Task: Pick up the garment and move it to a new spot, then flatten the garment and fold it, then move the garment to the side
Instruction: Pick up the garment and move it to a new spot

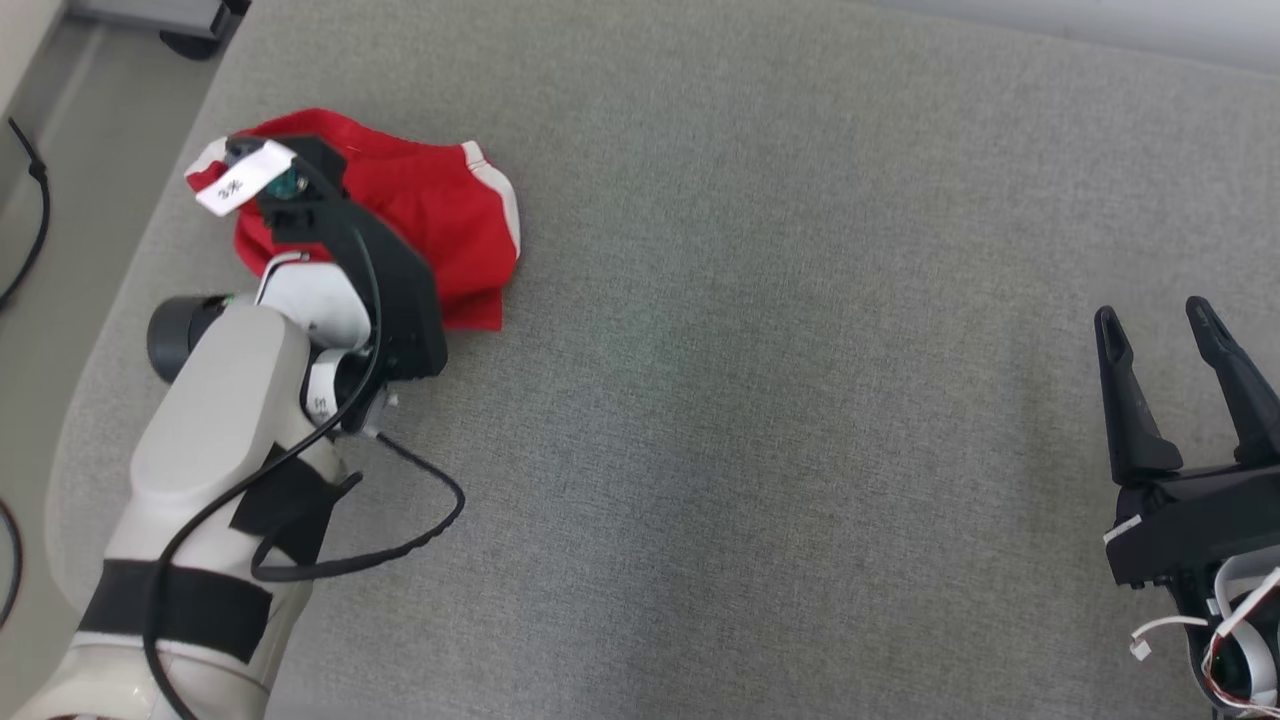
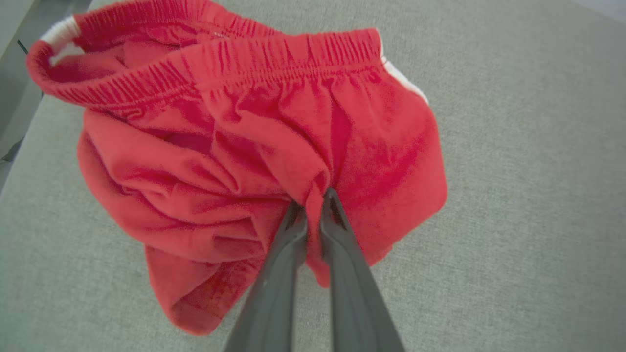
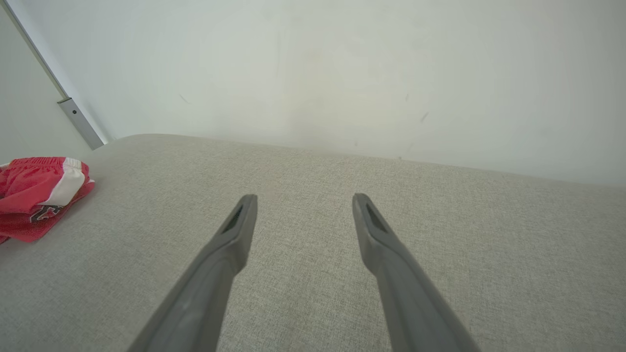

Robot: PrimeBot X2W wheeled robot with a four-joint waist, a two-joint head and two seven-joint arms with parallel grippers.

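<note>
The garment is a pair of red shorts with white side stripes, bunched in a heap at the far left of the grey cushion. In the left wrist view my left gripper is shut, pinching a fold of the garment below its elastic waistband. From the head camera, the left arm's black wrist housing covers part of the cloth and hides the fingers. My right gripper stands open far to the right over bare cushion, nothing between its fingers. The garment sits at that view's left edge.
The cushion's left edge curves down to a pale floor with black cables. A white wall rises behind the cushion, with a metal rail at its left. A black cable loops from my left forearm.
</note>
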